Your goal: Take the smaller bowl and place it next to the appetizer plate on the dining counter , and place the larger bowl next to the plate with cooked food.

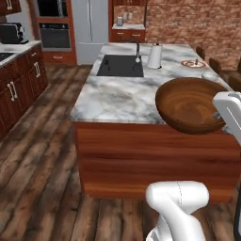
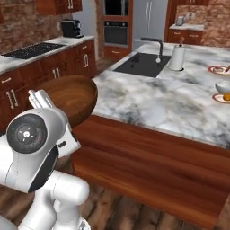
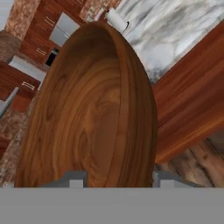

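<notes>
Dark brown wood closest in the hand view: larger bowl tilted on edge, rim lodged between the two fingertips, so gripper clamped on the bowl. Held in the air at the near edge of the dining counter in the left base view, bowl hollow facing up. Off the counter's near left corner in the right base view, bowl beside the white hand. Farther along the right edge there, appetizer plate with smaller bowl just behind it, then plate with cooked food. Dark sink and paper towel roll past mid-counter. Plank floor, red-brown cabinets, brick wall, oven and fridge beyond.
</notes>
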